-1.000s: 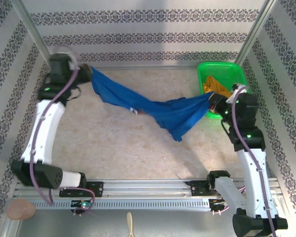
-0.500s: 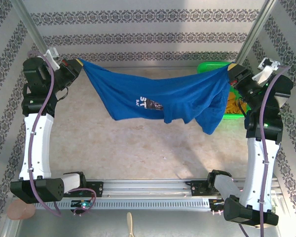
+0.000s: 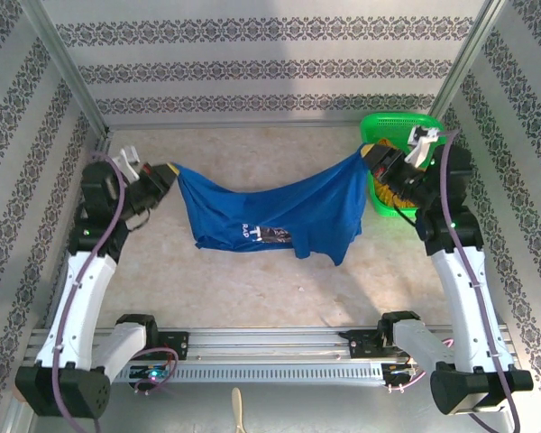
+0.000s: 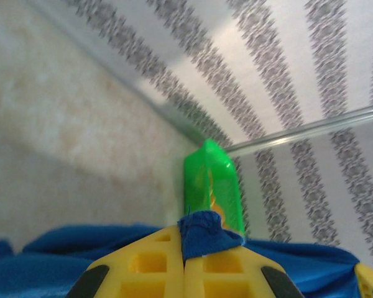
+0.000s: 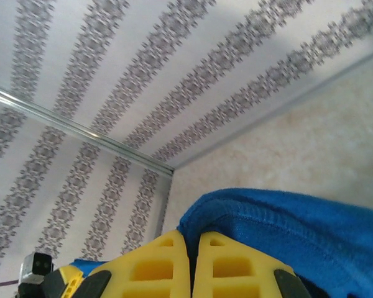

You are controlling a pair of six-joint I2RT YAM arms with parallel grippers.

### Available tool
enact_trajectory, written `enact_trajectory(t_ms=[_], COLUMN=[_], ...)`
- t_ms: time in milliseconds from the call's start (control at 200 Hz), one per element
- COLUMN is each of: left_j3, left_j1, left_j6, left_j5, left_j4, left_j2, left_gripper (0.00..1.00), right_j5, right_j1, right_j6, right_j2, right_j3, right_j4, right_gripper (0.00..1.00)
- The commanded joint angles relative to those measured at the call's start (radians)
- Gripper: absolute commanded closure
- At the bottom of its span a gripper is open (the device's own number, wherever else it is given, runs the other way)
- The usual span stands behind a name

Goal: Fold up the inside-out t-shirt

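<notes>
The inside-out t-shirt point(image 3: 270, 212), royal blue with a small print near its lower edge, hangs stretched between both grippers over the table's middle and sags in the centre. At its left corner my left gripper point(image 3: 171, 170) is shut on it. In the left wrist view the yellow fingertips point(image 4: 168, 248) pinch a tuft of blue cloth point(image 4: 204, 234) of the left gripper point(image 4: 185, 239). My right gripper point(image 3: 368, 155) is shut on the right corner, in front of the basket. In the right wrist view a blue hem point(image 5: 286, 226) runs out from between the closed jaws of the right gripper point(image 5: 193, 241).
A green basket point(image 3: 401, 118) stands at the back right with a mustard-orange garment point(image 3: 406, 193) in it, right behind the right gripper; the basket point(image 4: 214, 186) also shows from the left wrist. Patterned walls close three sides. A metal rail point(image 3: 270, 347) runs along the near edge.
Both arms have come closer together and toward the near side from a wide stretch. The shirt has moved with them and hangs narrower. Both grips have held.
</notes>
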Motion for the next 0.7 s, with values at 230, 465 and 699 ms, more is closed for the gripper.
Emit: enact_trajectory(t_ms=[230,465,699], left_j3=[-0.196,-0.108,-0.032], left_j1=[-0.075,-0.068,-0.057], left_j6=[-0.04,0.031,0.084], left_j5=[-0.267,-0.394,-0.383], left_j4=[-0.055,-0.038,0.001], left_j2=[-0.091,0.084,0.232], left_gripper=[1.0,1.0,1.0], right_j5=[0.24,0.11,0.214], right_j1=[0.119,0.165,0.17], right_j6=[-0.041,-0.259,-0.323], right_j2=[0.266,0.65,0.402], right_j3=[0.032,0.425,0.067], right_j4=[0.111,0.037,-0.015], right_gripper=[1.0,0.37,0.32])
